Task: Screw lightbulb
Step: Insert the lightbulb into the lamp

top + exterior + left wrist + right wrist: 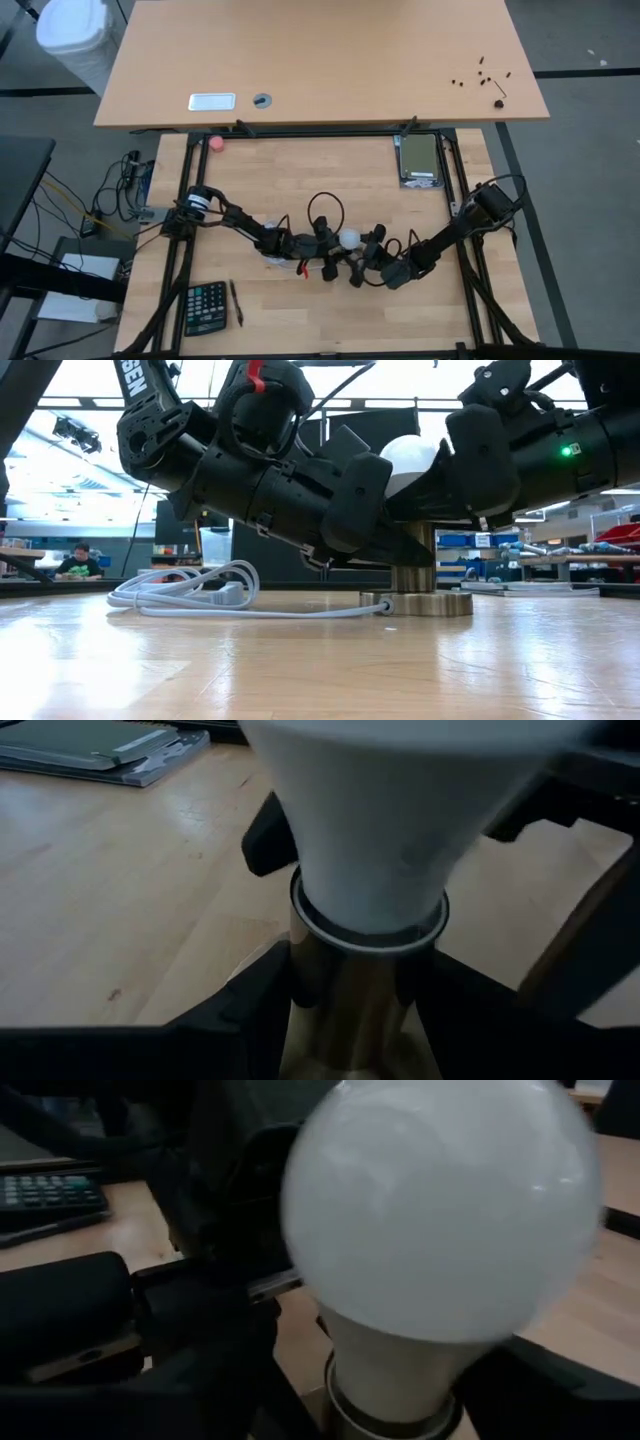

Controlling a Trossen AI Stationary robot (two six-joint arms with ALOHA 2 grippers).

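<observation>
Right gripper [362, 262] seen beside lightbulb [348, 238], spread wide; left gripper [322, 248] clamped on brass socket [360, 990]; globe judged smooth, fragile; best gripped lightly around widest part.

One lightbulb [348, 238] sits at the centre of the high view, in one brass lamp socket [412, 568] on one round base [420, 603]. Two grippers, left gripper [325, 243] and right gripper [371, 247], flank it. One calculator [205, 308] and one pen [236, 302] lie lower left, one pink ball [216, 143] upper left.
</observation>
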